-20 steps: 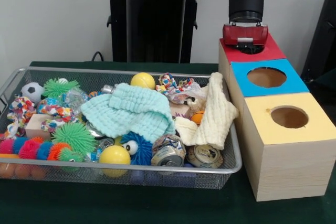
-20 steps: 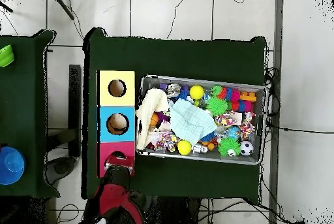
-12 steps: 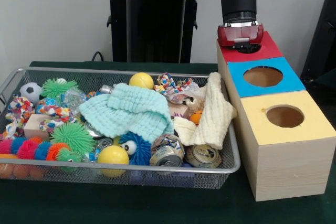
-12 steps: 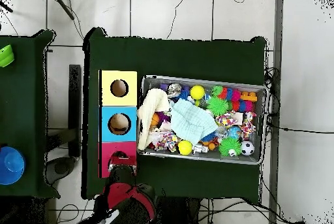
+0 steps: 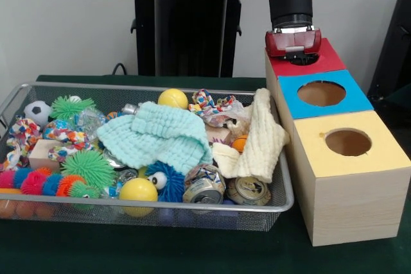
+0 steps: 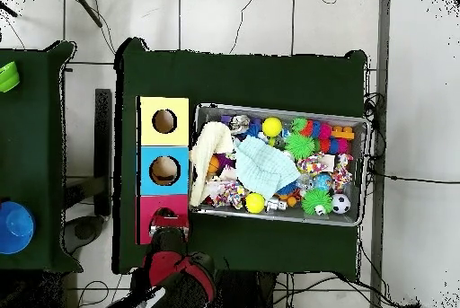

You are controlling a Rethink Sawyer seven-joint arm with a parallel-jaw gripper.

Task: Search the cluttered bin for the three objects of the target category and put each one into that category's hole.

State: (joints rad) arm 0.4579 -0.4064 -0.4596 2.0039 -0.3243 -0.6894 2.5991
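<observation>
Hovering with gripper [image 5: 294,58] low over the red hole [image 5: 302,59], finger state impossible to tell; next probably going back to search the bin [image 5: 282,184].

bin [image 5: 282,187]: silver wire mesh
towel [image 5: 159,134]: mint green, waffle texture
cloth [image 5: 262,138]: cream
balls [image 5: 139,190]: yellow
soccer ball [image 5: 39,111]: white with black patches
box tops [image 5: 323,96]: red, blue, yellow
box sides [image 5: 350,206]: pale wood
tablecloth [image 5: 160,251]: dark green
</observation>
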